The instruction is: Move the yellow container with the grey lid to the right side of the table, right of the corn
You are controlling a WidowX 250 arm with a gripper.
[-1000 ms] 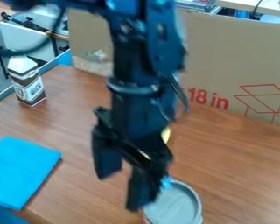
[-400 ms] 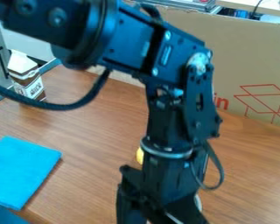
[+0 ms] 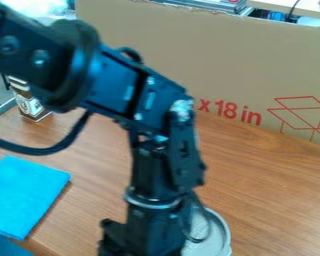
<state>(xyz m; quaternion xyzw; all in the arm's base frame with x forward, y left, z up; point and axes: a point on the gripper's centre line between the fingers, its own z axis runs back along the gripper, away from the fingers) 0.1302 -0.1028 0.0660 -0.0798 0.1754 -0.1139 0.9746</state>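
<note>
"Where was the black two-finger gripper?"

"Low in the view, left of centre, at the lower end of the black robot arm. The arm came in from the upper left, bent at a thick round joint and dropped steeply, with a black cable looping beneath its upper part."

"Were its jaws spread or pressed together?"

"I couldn't tell. The bottom edge cut them off, so I couldn't say whether they pinched anything either."

"And what was nearest to it?"

"A round, pale grey lid with a raised rim. It was just right of the gripper, near the bottom edge, partly hidden behind the arm. I couldn't make out whether the two touched."

"What did it all stand on?"

"A brown wood-grain table. A folded bright blue cloth lay flat on it at the left, well apart from the lid, and a dark blue item showed in the lower left corner."

"Anything farther back?"

"A brown-and-white carton stood upright near the table's left edge, its upper part partly covered by the arm. Along the back, a large cardboard panel with red markings rose behind the table."
</note>
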